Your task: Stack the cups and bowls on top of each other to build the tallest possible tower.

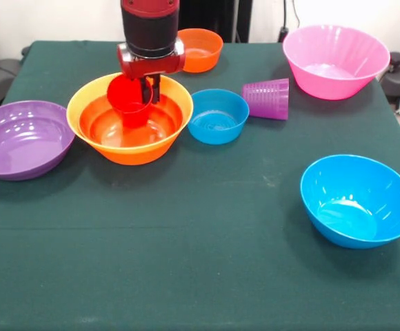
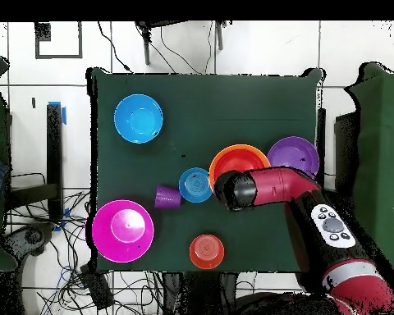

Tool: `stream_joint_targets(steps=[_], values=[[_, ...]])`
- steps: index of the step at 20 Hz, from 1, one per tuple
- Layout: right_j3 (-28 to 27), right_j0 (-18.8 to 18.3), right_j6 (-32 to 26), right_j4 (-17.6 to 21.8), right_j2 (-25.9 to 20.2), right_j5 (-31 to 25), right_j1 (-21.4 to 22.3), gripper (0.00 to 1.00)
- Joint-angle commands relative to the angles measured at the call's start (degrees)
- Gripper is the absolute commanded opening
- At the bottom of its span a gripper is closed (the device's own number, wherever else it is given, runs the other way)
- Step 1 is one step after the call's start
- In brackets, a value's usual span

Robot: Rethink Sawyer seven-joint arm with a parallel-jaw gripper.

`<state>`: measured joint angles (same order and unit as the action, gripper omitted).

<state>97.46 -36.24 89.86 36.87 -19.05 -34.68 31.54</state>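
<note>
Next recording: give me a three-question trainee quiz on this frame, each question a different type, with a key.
1. True or false: the purple cup stands upright on the table.
2. Multiple choice: the hand holds the red cup over which bowl? A) large pink bowl B) large orange bowl C) large blue bowl
3. Fill in: the bowl directly between the large orange bowl and the purple cup is small and ____.

Key: 1. False, it lies on its side. 2. B; a red-orange bowl is nested inside it. 3. Blue, the small blue bowl.
</note>
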Motion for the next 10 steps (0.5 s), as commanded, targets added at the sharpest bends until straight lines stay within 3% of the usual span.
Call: stream_joint_targets(steps=[1,4,10], values=[[4.5,-2.8,-1.9,8.6,-3.3,17.1,0.7,0.00],[3.6,-3.0,-2.8,9.1,-4.3,17.4,-0.4,0.00],[3.1,-1.4,-0.4,7.9,-1.6,16.1,2.9,0.00]])
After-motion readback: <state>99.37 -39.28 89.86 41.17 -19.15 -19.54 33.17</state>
